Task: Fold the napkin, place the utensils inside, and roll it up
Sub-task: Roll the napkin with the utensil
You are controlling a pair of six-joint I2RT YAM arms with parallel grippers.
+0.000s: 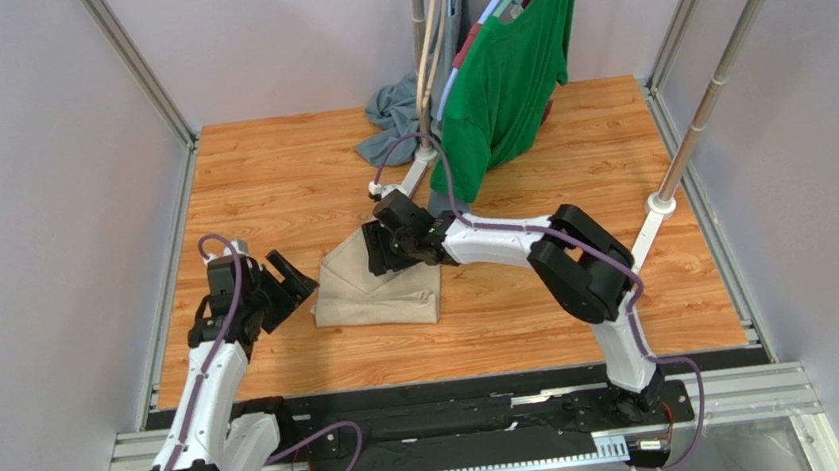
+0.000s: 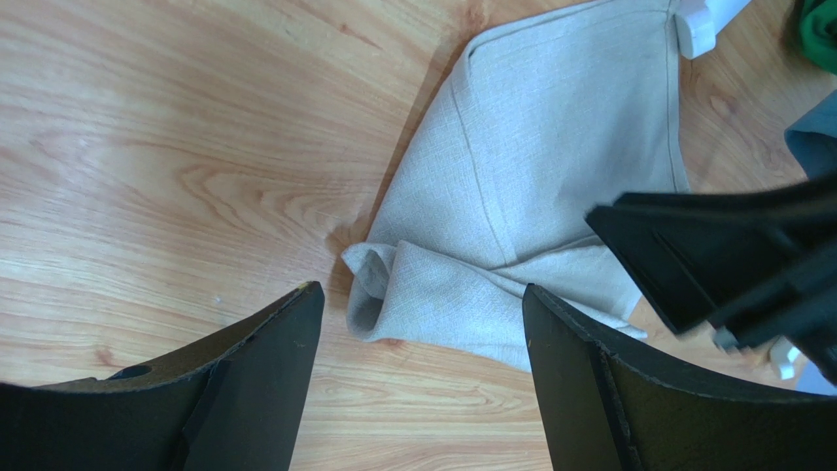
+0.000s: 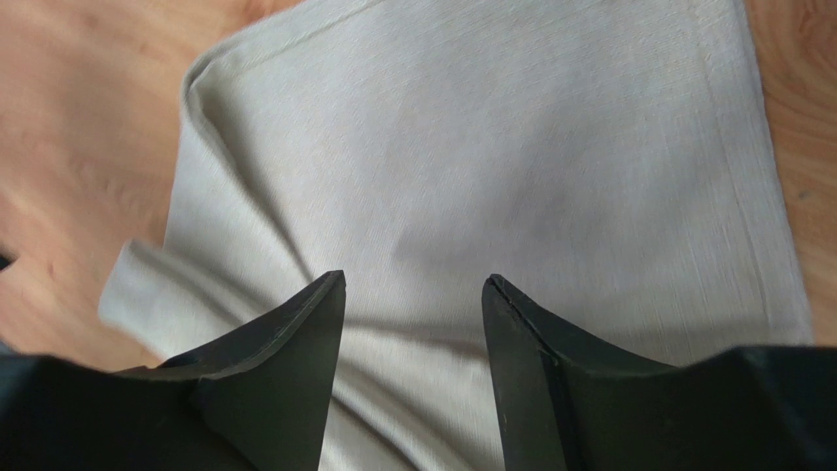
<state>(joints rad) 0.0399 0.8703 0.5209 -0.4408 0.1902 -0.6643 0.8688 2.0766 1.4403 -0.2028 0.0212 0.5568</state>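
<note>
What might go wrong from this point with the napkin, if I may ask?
The napkin's curled corner lies loose, with the left gripper and right gripper open, so it may unroll. No fork shows; if tucked inside, it could slide out. The rack foot sits at the napkin's far edge and could snag it.

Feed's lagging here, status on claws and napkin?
Left claw open, beside napkin. Right claw open, low over napkin. Napkin folded, one end curled. Fork not visible.
</note>
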